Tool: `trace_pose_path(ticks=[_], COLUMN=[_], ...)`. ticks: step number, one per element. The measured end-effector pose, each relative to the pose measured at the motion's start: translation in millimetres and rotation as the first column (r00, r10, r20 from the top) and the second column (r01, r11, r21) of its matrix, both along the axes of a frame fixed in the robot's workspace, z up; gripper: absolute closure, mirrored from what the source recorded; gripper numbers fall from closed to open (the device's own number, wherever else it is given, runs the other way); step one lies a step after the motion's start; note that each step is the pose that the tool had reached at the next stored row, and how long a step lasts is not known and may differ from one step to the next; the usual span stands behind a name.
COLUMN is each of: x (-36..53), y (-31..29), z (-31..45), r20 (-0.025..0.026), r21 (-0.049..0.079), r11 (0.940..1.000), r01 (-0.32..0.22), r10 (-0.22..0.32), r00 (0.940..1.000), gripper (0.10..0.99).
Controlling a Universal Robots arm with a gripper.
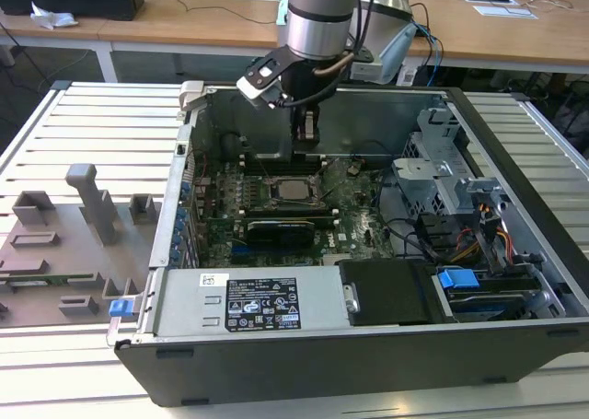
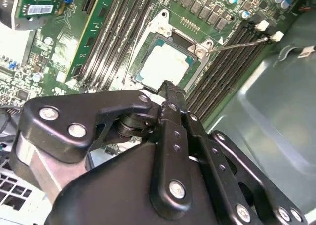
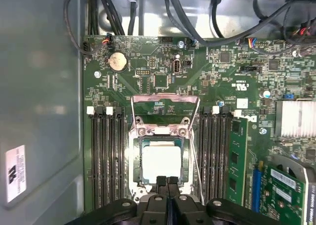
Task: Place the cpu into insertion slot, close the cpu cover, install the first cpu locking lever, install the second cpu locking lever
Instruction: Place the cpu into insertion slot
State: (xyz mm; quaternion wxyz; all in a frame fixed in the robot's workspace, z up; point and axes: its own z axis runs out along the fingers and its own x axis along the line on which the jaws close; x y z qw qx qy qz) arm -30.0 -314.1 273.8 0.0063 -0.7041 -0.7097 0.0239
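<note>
1. Finds the gripper (image 3: 166,181) hanging just above one edge of the slot (image 3: 136,156).
2. Sees its fingers pressed together, narrow, holding nothing.
3. Shows the cpu (image 3: 161,161) lying flat inside the slot, silvery top up.
4. Shows the cover (image 3: 164,98) tilted up off the slot, at the edge opposite the gripper.
5. Shows a lever (image 2: 237,43) unlatched, reaching out from a slot corner over the memory slots (image 2: 224,71).
6. Places the slot mid-board inside the open case (image 1: 368,345).

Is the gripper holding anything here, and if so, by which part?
Nothing is held. The gripper is shut with nothing between its fingers, poised over one edge of the cpu.
</note>
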Motion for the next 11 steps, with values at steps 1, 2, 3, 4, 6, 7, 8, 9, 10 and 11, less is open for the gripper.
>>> trace_pose_path(ticks=[1,2,3,4,6,7,8,9,10,11], x=[0.0,0.0,0.0,0.0,0.0,0.0,0.0,0.0,0.0,0.0], y=[0.0,0.0,0.0,0.0,0.0,0.0,0.0,0.0,0.0,0.0], z=[3.2,5.5,7.1,9.0,10.3,10.4,10.4,10.5,10.5,10.5], r20=[-0.0001,0.0,-0.0001,0.0,0.0001,0.0,0.0,0.0,0.0,0.0], r21=[0.0,0.0,0.0,0.0,0.0,0.0,0.0,0.0,0.0,0.0], r11=[1.0,1.0,1.0,1.0,1.0,1.0,1.0,1.0,1.0,1.0], r01=[0.0,0.0,0.0,0.0,0.0,0.0,0.0,0.0,0.0,0.0], r10=[0.0,0.0,0.0,0.0,0.0,0.0,0.0,0.0,0.0,0.0], r00=[1.0,1.0,1.0,1.0,1.0,1.0,1.0,1.0,1.0,1.0], gripper=[0.98,0.98,0.98,0.98,0.98,0.98,0.98,0.98,0.98,0.98])
